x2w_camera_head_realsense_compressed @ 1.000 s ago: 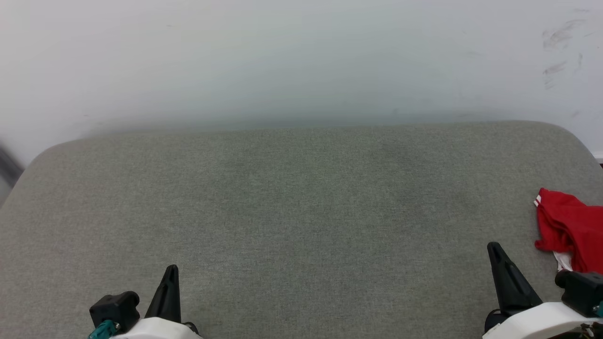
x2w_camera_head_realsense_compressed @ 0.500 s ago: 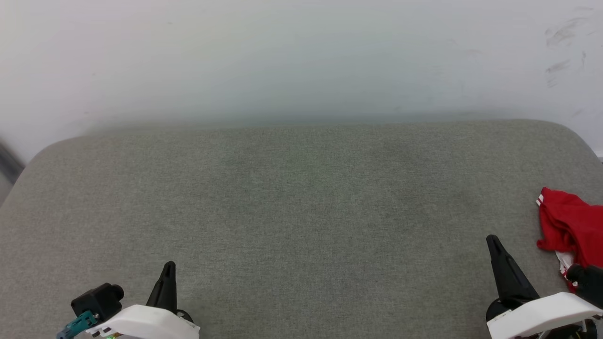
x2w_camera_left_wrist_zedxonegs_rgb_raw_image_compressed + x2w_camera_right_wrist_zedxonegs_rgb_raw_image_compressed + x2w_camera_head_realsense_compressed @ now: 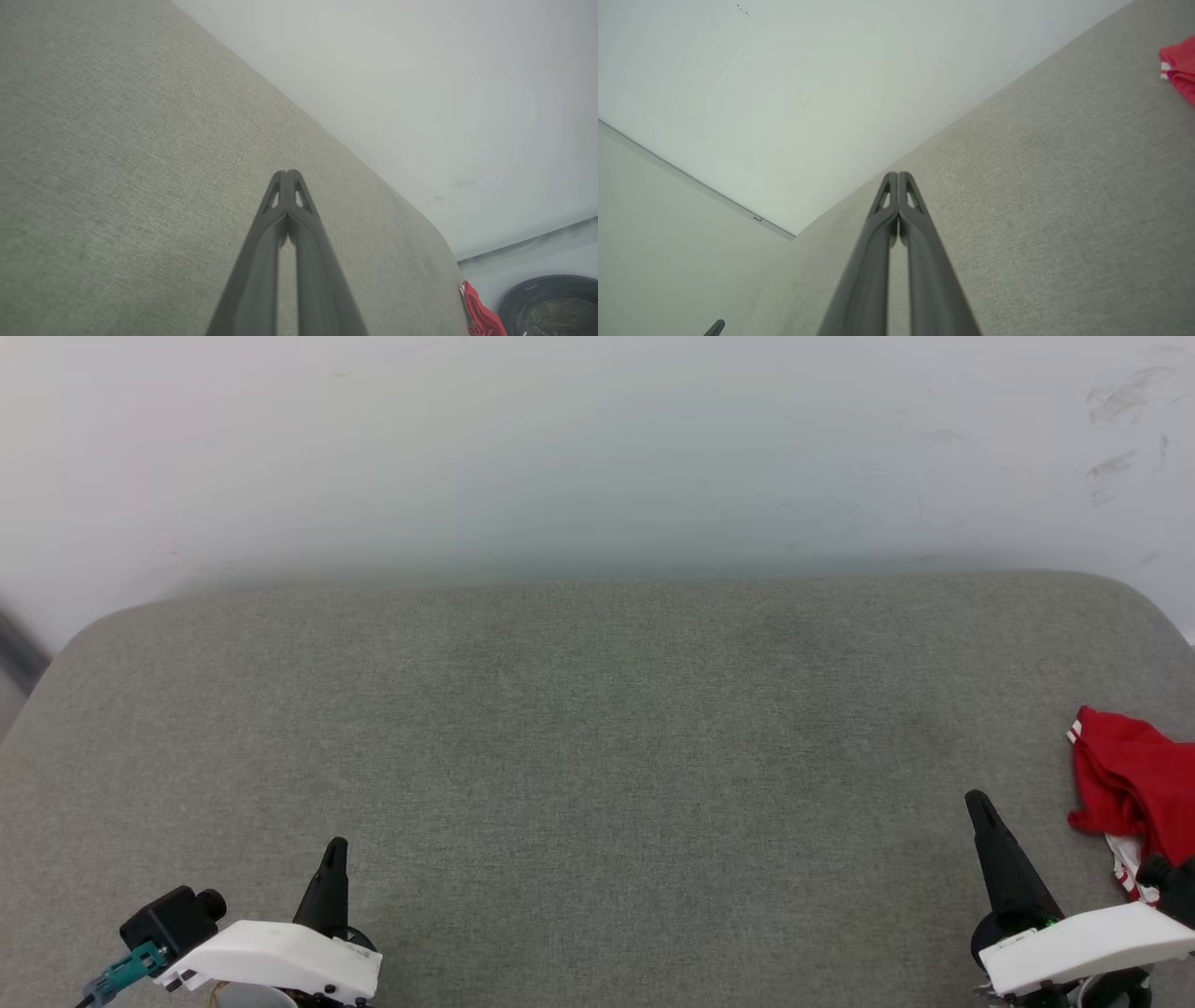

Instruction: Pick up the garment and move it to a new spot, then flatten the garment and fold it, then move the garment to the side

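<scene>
Both arms resettle while the garment lies bunched at the right edge

The left fingers [image 3: 329, 891] and right fingers [image 3: 1004, 859] are each pressed together with nothing between them, pointing up over the grey surface [image 3: 597, 728]. The red garment [image 3: 1125, 779] lies crumpled at the surface's right edge, near the right fingers but apart from them and partly cut off by the frame. Compared with a second ago, both fingertips sit a little higher in the head view, the left wrist has slid outward, and the right wrist's dark block covers less of the red cloth. The heap keeps its shape, and its slight shift matches the camera's own. This looks like repositioning rather than handling: the cloth is neither flat nor folded, and no grip is on it
</scene>
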### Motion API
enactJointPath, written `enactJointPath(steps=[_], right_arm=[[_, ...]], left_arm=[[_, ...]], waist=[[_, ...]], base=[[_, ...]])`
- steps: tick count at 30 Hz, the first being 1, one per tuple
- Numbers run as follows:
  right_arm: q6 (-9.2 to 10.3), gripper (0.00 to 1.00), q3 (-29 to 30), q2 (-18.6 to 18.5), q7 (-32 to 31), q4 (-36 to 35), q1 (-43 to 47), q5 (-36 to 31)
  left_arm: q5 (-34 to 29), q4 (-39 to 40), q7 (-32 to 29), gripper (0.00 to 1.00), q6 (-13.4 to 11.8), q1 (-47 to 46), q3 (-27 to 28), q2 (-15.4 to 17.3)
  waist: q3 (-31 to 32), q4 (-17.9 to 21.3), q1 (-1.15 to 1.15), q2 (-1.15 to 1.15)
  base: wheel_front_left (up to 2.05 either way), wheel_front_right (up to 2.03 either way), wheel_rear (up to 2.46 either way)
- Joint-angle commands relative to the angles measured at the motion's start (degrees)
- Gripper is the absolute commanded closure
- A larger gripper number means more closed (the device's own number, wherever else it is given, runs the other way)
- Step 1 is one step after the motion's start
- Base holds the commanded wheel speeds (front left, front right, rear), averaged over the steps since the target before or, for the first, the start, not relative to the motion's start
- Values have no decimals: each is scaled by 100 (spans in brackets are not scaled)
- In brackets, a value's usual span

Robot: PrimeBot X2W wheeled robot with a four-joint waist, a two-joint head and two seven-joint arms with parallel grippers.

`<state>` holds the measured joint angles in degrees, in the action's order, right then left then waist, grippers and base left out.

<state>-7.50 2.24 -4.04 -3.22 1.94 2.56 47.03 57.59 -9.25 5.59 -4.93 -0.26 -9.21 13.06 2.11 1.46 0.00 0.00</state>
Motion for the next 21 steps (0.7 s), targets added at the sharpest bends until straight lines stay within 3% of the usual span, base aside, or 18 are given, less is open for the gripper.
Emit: enactJointPath(steps=[1, 21], right_arm=[[0, 100, 6, -53, 17, -30, -154, 154], [0, 100, 53, -67, -25, 349, -387, 1587]], left_arm=[[114, 36, -34, 100, 56, -143, 75, -8], [1192, -115, -375, 100, 428, -302, 514, -297]], waist=[[-2, -2, 0, 0], [-56, -36, 0, 0]], base=[[0, 0, 0], [0, 0, 0]])
